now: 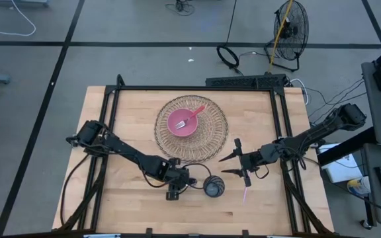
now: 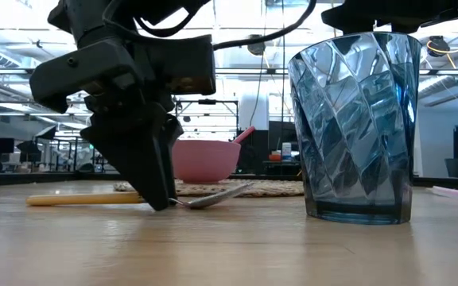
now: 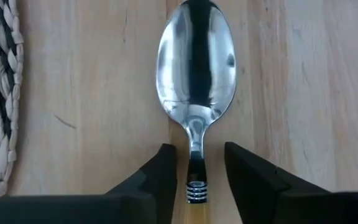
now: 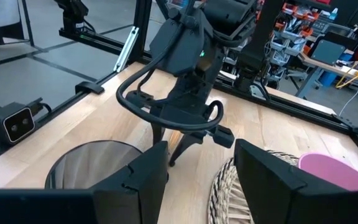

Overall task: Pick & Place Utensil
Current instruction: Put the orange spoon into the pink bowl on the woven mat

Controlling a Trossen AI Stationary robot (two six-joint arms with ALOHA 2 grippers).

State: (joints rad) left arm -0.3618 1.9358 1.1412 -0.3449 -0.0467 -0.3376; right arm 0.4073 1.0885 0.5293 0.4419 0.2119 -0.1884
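Note:
A spoon (image 3: pixel 196 81) with a metal bowl and a yellow handle (image 2: pixel 78 199) lies flat on the wooden table. My left gripper (image 3: pixel 196 180) points down over it near the table's front edge (image 1: pixel 174 192). It is open, with one finger on each side of the spoon's neck and a gap showing on both sides. My right gripper (image 1: pixel 233 164) is open and empty, above the table to the right of the blue glass cup (image 1: pixel 214 188).
The blue cup (image 2: pixel 356 127) stands close to the right of the spoon. A pink bowl (image 1: pixel 184 121) holding a pink fork (image 1: pixel 194 116) sits on a round woven mat (image 1: pixel 207 142) behind. A thin pink utensil (image 1: pixel 245 195) lies right of the cup.

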